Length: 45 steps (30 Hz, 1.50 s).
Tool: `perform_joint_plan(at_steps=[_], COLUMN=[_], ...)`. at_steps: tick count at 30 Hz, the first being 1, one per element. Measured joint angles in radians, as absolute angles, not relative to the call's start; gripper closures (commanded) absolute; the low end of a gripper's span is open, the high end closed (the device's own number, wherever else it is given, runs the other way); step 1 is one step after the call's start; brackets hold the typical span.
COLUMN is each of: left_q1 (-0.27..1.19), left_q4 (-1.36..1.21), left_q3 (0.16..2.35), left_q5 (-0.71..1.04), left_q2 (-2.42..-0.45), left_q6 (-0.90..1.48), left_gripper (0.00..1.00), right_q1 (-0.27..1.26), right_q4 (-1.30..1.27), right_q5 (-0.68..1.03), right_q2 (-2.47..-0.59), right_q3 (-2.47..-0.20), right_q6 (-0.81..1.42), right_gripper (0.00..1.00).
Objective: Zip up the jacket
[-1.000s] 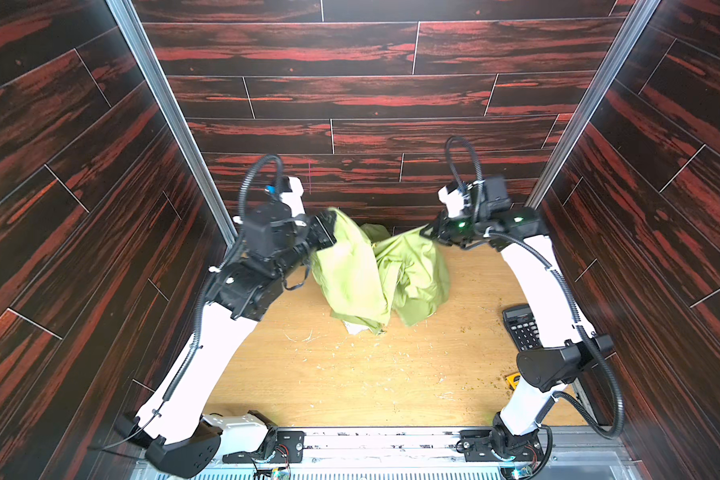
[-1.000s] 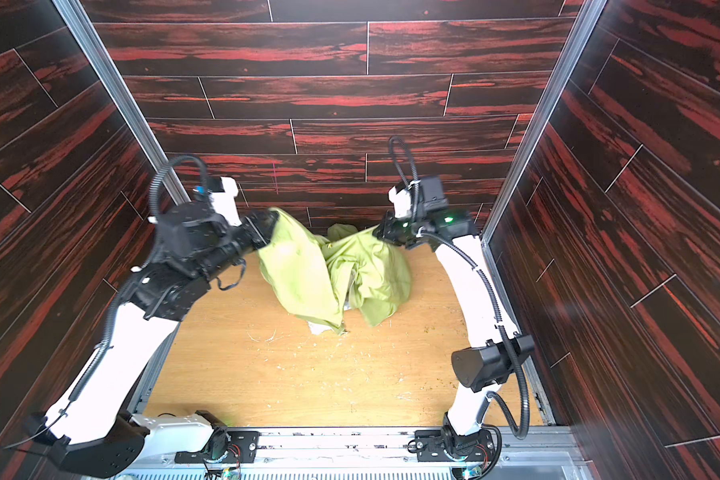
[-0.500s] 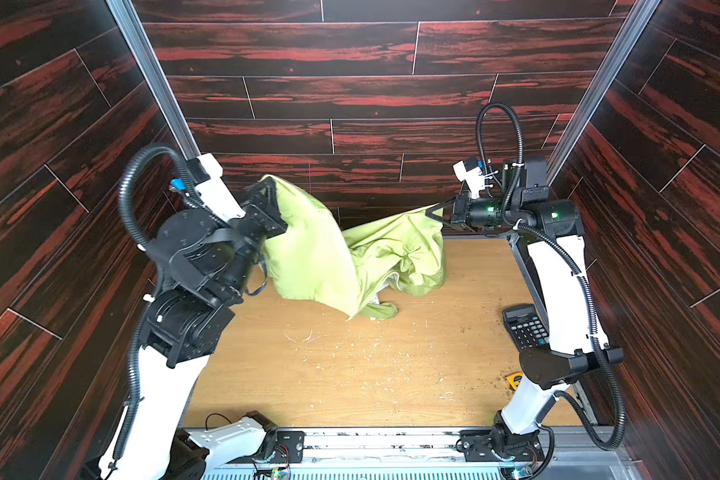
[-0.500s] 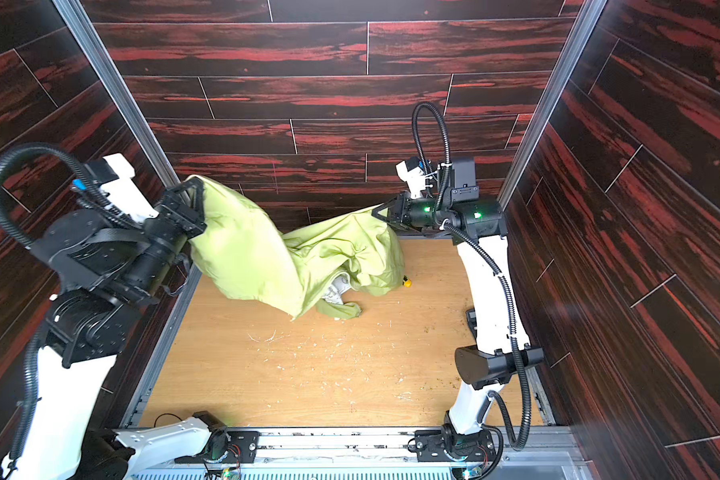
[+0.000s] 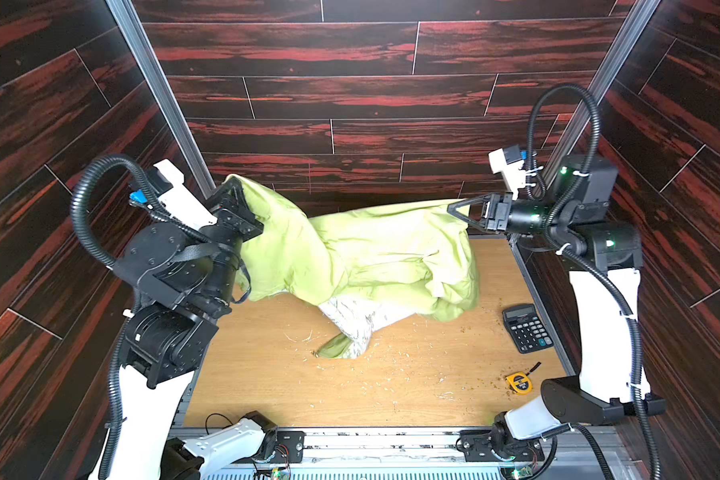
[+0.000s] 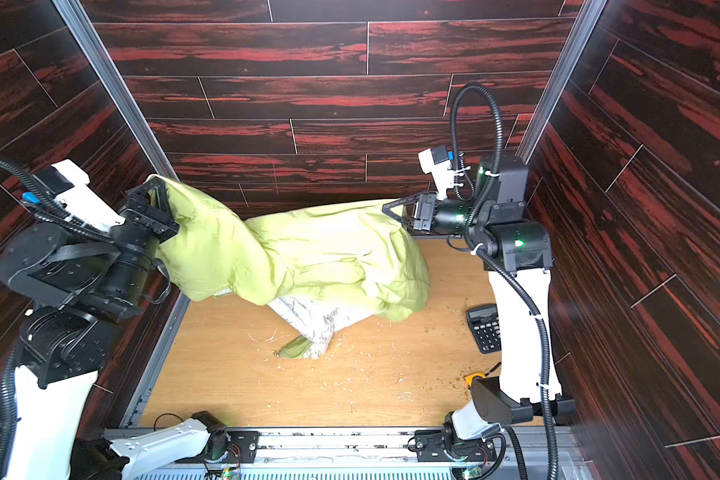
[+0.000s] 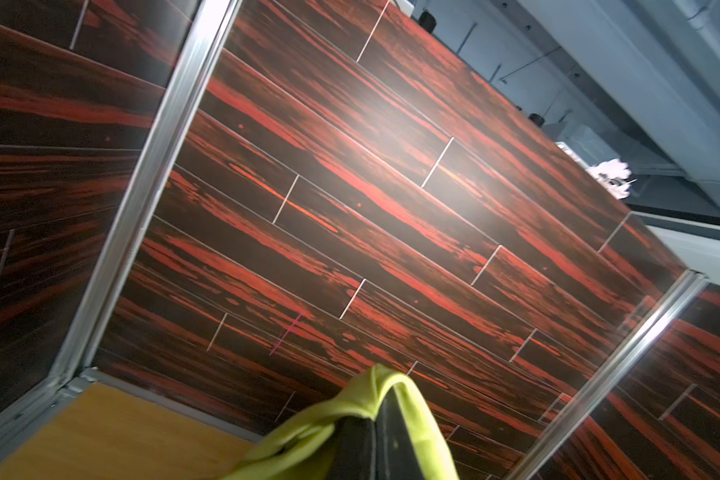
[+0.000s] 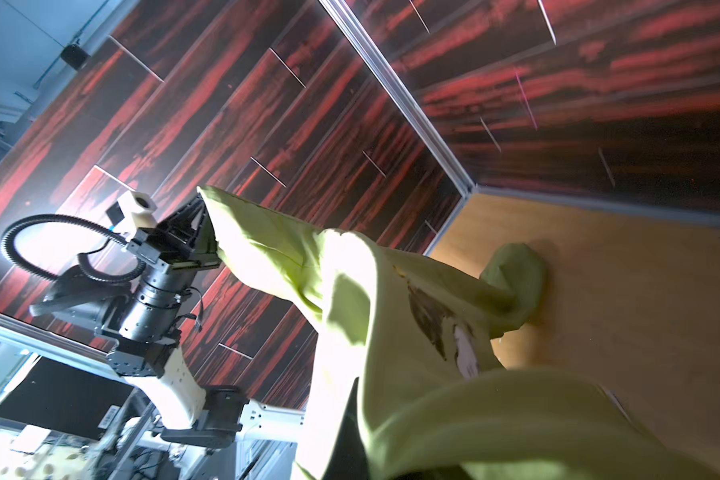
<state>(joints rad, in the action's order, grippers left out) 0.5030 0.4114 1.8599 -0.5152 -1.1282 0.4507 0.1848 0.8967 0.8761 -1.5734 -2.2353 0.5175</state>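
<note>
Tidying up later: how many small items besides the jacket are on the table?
2: a calculator by the right edge, a yellow tape measure nearer the front. The jacket may hide more.

Both top views look down on the whole table (image 5: 267, 395); wrist views tilt up toward walls (image 7: 391, 187)

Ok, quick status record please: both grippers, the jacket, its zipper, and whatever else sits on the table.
left gripper: shut on a jacket edge, raised near the back left corner
right gripper: shut on another edge, raised at the back right
jacket: hangs spread between the grippers, bottom resting on the table, white lining showing
zipper: not visible; cannot tell if started
other items: calculator and yellow tape measure by the right edge, apart from the jacket
</note>
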Motion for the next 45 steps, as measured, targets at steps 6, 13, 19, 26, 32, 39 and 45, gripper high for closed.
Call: perform_joint_plan(at_steps=[6, 13, 19, 26, 32, 39, 45], left_q1=[0.472, 0.362, 0.231, 0.138, 0.142, 0.149, 0.171], left_q4=[0.414, 0.444, 0.567, 0.723, 0.766, 0.623, 0.494], left_q3=[1.86, 1.863, 2.052, 2.329, 2.291, 1.755, 1.481], left_q5=[-0.569, -0.554, -0.491, -0.411, -0.338, -0.14, 0.044], left_q2=[-1.269, -1.581, -1.895, -2.094, -2.037, -1.749, -1.676], left_q6=[0.434, 0.476, 0.577, 0.634, 0.661, 0.751, 0.835], left_gripper=[1.0, 1.0, 0.79, 0.31, 0.31, 0.32, 0.32], right_q1=[0.183, 0.157, 0.121, 0.113, 0.118, 0.135, 0.171], right_q4=[0.976, 1.06, 1.165, 1.234, 1.164, 1.004, 0.879], right_q5=[0.856, 0.703, 0.583, 0.482, 0.418, 0.384, 0.384], right_q2=[-1.782, -2.106, -2.291, -2.278, -2.124, -1.838, -1.691], right_q3=[-2.096, -2.104, -2.503, -2.611, -2.201, -1.708, -1.381], right_q6=[0.522, 0.556, 0.588, 0.562, 0.532, 0.519, 0.523], right_gripper=[1.0, 0.9, 0.43, 0.35, 0.35, 0.34, 0.33])
